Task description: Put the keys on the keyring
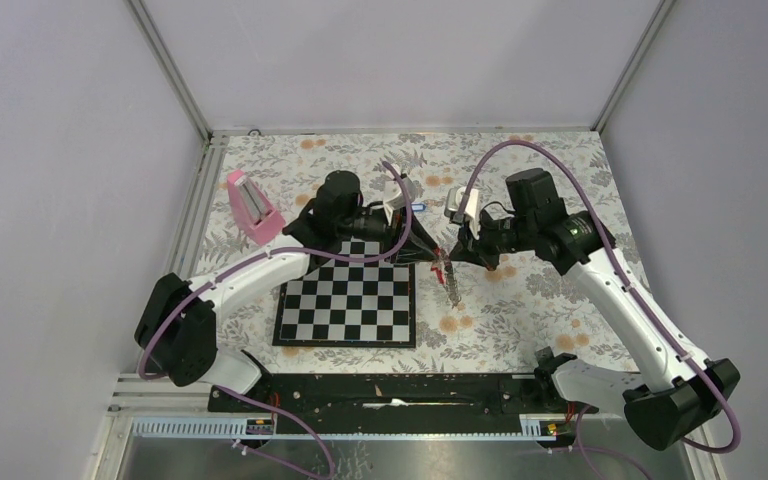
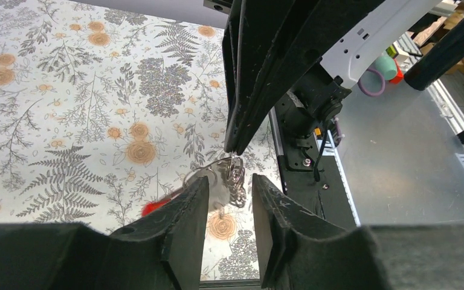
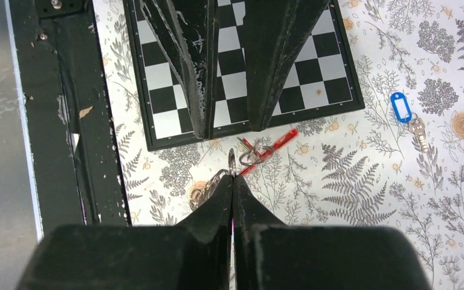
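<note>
While right gripper (image 3: pixel 232 180) pinches the keyring (image 3: pixel 232 162) (tips together), left gripper (image 2: pixel 229 181) stands apart near it | blue-tagged key (image 3: pixel 402 109) lies on counter (image 3: pixel 350 181)

The top camera sits high above and behind both bases, looking down on the whole table (image 1: pixel 550 310) from afar. The left wrist camera rides close behind the left gripper (image 2: pixel 229 187), looking along its fingers at the right arm's jaw tips just ahead, with the rail (image 2: pixel 295 158) beyond them. The right wrist camera sits close behind the right gripper (image 3: pixel 234 178), facing the left arm's jaws just ahead, with the chessboard (image 3: pixel 157 78) beyond them. All three views share the keyring (image 1: pixel 449 277) (image 2: pixel 234 172) (image 3: pixel 232 162) at the jaw tips.
</note>
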### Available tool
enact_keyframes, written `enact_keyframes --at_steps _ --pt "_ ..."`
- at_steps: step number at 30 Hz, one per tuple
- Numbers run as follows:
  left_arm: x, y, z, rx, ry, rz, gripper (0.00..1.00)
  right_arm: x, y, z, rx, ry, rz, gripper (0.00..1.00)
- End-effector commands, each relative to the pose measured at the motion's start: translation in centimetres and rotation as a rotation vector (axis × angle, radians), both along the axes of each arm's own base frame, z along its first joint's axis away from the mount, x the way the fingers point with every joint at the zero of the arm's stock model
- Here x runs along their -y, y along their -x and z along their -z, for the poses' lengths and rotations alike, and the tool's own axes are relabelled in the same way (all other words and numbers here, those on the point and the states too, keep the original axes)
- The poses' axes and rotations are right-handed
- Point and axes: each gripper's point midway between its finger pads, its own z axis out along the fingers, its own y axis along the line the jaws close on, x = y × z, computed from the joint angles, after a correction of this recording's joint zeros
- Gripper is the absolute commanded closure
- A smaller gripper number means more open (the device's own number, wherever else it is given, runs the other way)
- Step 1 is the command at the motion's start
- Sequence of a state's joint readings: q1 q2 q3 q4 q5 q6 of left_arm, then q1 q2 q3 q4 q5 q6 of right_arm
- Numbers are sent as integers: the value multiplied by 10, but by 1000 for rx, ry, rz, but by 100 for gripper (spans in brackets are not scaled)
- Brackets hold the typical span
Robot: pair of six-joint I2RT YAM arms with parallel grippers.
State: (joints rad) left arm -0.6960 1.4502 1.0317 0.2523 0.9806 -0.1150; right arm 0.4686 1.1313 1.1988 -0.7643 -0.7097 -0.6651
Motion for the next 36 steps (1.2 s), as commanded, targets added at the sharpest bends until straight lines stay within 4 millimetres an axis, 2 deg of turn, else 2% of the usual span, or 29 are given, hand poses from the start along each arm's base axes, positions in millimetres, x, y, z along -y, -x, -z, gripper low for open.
enact_keyframes --at_steps 1,14,24,36 --pt "4 -6 -20 117 29 32 62 1 -8 -14 86 46 -2 100" --pt "20 4 -12 251 39 169 57 0 -10 -17 72 86 7 100" --pt "28 6 -9 248 34 183 76 0 -8 -11 55 89 10 100" --pt "26 5 -12 264 31 165 79 5 -6 0 36 120 11 100"
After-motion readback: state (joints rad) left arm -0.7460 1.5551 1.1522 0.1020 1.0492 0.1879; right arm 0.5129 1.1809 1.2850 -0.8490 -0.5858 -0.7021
